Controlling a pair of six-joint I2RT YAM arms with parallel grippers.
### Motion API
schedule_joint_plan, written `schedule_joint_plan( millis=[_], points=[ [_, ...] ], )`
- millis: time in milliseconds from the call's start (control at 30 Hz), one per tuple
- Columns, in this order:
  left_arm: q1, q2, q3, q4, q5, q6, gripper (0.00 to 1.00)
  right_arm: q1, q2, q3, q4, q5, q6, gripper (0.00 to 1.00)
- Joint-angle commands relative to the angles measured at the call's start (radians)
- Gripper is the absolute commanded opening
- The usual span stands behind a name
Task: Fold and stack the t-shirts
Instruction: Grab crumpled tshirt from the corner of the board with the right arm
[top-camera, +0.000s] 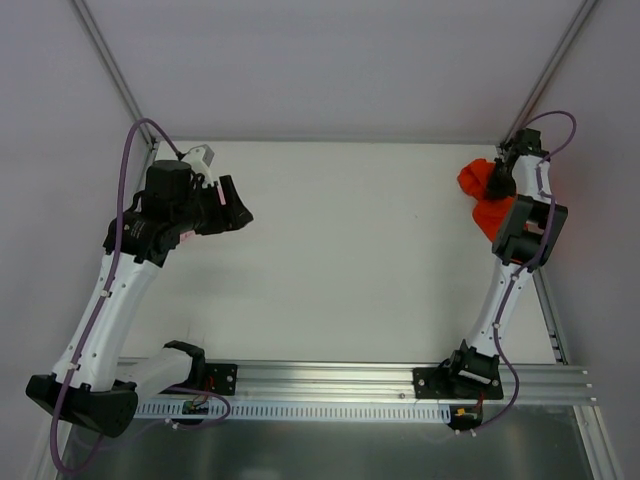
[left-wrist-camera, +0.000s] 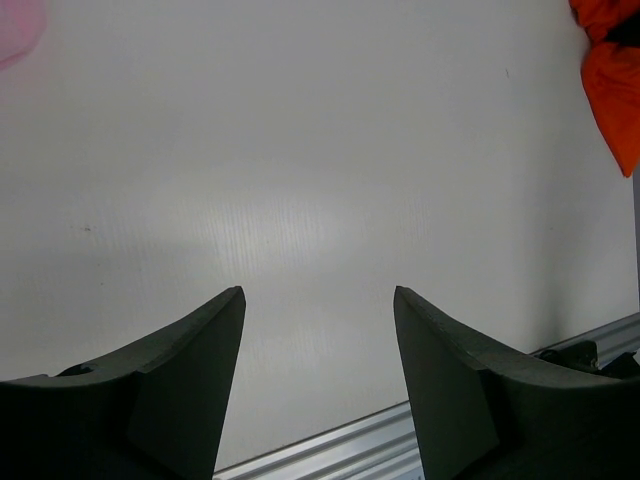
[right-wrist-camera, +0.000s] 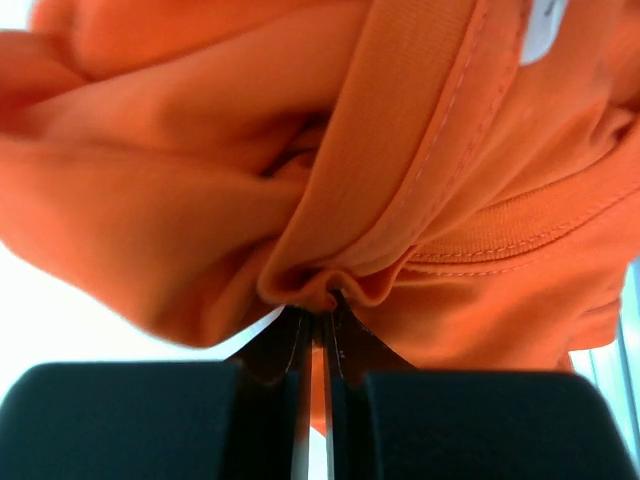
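The orange-red t-shirt (top-camera: 478, 192) lies bunched in the far right corner of the white table (top-camera: 350, 260). My right gripper (top-camera: 497, 182) sits on top of it. In the right wrist view the right gripper (right-wrist-camera: 325, 305) is shut on a pinched fold of the orange-red t-shirt (right-wrist-camera: 200, 180), close to a stitched hem. My left gripper (top-camera: 238, 205) hovers over the far left of the table, open, with nothing between its fingers (left-wrist-camera: 215, 340). A corner of the pale pink t-shirt (left-wrist-camera: 14, 30) shows at the top left of the left wrist view, and the orange-red t-shirt (left-wrist-camera: 612, 90) at the top right.
An aluminium rail (top-camera: 330, 385) carrying both arm bases runs along the near edge. Slanted frame posts (top-camera: 110, 60) rise at the back corners. A metal strip (top-camera: 550, 320) borders the table's right side, close to the right arm.
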Motion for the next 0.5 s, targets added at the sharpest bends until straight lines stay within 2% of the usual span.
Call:
schedule_joint_plan(
  millis=[0,267,467],
  points=[
    [0.005,-0.002,0.013,0.014,0.015,0.008,0.62,-0.005,-0.106,-0.026,-0.027,-0.013,-0.001,0.01],
    [0.003,0.028,0.050,0.029,0.036,0.011,0.58,0.006,-0.268,0.089,-0.099,0.019,0.033,0.01],
    [0.003,0.051,0.113,0.028,0.064,0.014,0.60,0.004,-0.515,0.097,-0.159,0.048,0.045,0.01]
  ],
)
